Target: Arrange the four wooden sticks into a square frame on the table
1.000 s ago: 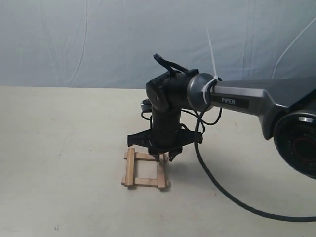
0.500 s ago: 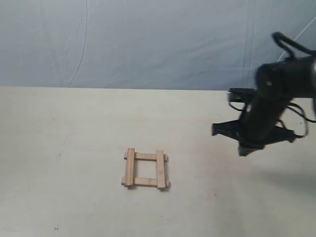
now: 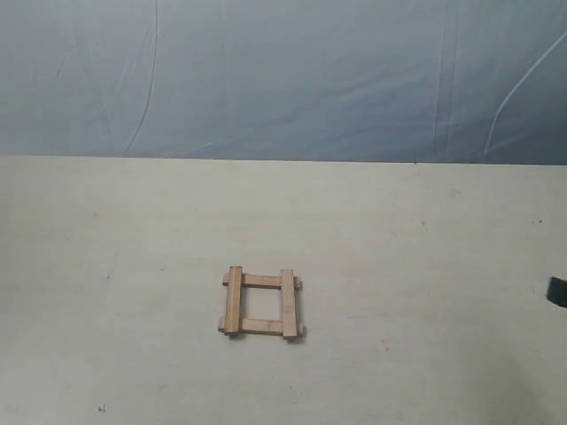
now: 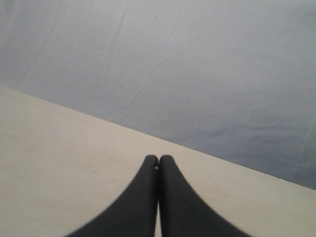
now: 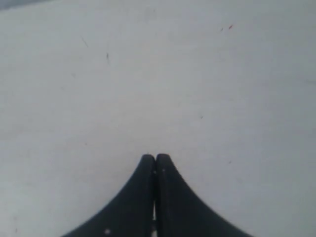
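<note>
1. sticks (image 3: 289, 315) of flat, narrow, light-brown wood, four in all, are lying together on the wide, smooth, pale cream table (image 3: 425, 248). they are forming a small closed square frame a little left of the middle of the exterior view, toward the near side.
2. two of them are running away from the camera: the left side stick (image 3: 233, 299) and the right side stick (image 3: 288, 297). the far cross stick (image 3: 261, 280) and the near cross stick (image 3: 261, 326) are bridging the gap between them.
3. at every corner the sticks are touching. the side pair seems to be lying over the ends of the cross pair, whose tips are poking out slightly past the right side stick.
4. the blue-grey, creased fabric backdrop (image 3: 283, 80) is rising behind the far edge of the table.
5. a small dark shape (image 3: 557, 291) is showing at the right edge of the exterior view, well apart from the frame. what it is cannot be told.
6. the left gripper (image 4: 158, 159) is keeping its two black fingers (image 4: 143, 197) pressed together along their length, clenched on nothing. it is hanging over bare table, with the backdrop beyond it.
7. the right gripper (image 5: 155, 157) is likewise holding its black fingers (image 5: 173, 197) closed tip to tip and grasping nothing. below it the table is showing only a few dark specks.
</note>
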Controlling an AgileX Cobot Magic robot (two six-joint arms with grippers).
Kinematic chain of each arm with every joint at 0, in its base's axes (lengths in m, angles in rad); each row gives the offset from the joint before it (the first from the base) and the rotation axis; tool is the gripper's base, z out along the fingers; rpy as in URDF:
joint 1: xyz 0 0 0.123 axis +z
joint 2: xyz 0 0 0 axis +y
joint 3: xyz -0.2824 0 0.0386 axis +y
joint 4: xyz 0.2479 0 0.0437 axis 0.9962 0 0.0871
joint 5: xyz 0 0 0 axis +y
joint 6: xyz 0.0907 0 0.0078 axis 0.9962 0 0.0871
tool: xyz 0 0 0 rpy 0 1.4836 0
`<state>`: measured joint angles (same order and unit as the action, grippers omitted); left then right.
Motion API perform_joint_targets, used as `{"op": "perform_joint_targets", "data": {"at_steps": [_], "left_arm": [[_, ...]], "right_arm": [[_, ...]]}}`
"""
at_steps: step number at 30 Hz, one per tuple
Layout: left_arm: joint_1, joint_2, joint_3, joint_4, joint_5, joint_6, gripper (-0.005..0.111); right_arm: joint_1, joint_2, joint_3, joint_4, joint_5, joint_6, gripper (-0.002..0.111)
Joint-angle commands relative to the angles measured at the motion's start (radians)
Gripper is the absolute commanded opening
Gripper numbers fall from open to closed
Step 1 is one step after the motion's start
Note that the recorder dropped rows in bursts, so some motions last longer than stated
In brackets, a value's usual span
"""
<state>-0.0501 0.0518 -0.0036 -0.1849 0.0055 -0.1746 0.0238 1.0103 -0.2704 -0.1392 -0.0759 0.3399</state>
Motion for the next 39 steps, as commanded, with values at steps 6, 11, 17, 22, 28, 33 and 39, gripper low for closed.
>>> {"op": "perform_joint_targets", "data": {"at_steps": [6, 11, 17, 22, 28, 33, 39], "left_arm": [[-0.011, -0.006, 0.004, 0.003, 0.004, 0.003, 0.000], [-0.011, -0.006, 0.004, 0.016, 0.002, 0.003, 0.000], [-0.011, -0.006, 0.004, 0.253, 0.022, 0.001, 0.000], [-0.011, -0.006, 0.004, 0.258, 0.024, 0.001, 0.000], [-0.011, -0.006, 0.004, 0.258, 0.057, 0.001, 0.000], [-0.011, -0.006, 0.004, 0.258, 0.061, 0.001, 0.000], [-0.011, -0.006, 0.004, 0.258, 0.061, 0.001, 0.000]], "right_arm": [[-0.063, -0.628, 0.126, 0.049, 0.076, -0.008, -0.001], [-0.063, -0.842, 0.181, 0.106, 0.048, -0.008, -0.001], [-0.069, -1.010, 0.270, 0.257, 0.067, -0.008, -0.001], [-0.069, -1.010, 0.270, 0.210, 0.203, -0.008, -0.001], [-0.069, -1.010, 0.270, 0.217, 0.257, -0.008, -0.001], [-0.069, -1.010, 0.270, 0.208, 0.296, -0.008, -0.001], [-0.069, -1.010, 0.270, 0.171, 0.330, -0.279, -0.001]]}}
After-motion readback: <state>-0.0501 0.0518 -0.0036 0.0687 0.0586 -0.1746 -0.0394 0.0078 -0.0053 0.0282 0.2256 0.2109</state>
